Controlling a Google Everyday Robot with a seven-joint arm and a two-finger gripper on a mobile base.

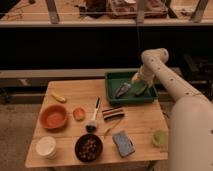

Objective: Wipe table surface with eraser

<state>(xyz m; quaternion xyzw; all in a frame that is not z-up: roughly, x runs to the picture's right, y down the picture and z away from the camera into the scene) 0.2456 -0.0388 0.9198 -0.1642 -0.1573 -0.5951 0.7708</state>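
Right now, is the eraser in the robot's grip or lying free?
Lying free: the eraser lies flat on the table surface, while the gripper is over the green tray, well apart from it.

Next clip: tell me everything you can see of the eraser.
The eraser is a small dark block with pale stripes along its length. It lies flat, slightly tilted, near the middle of the wooden table surface, just right of the brush. Nothing but the table appears to touch it. The gripper hangs open over the green tray, apart from the eraser.
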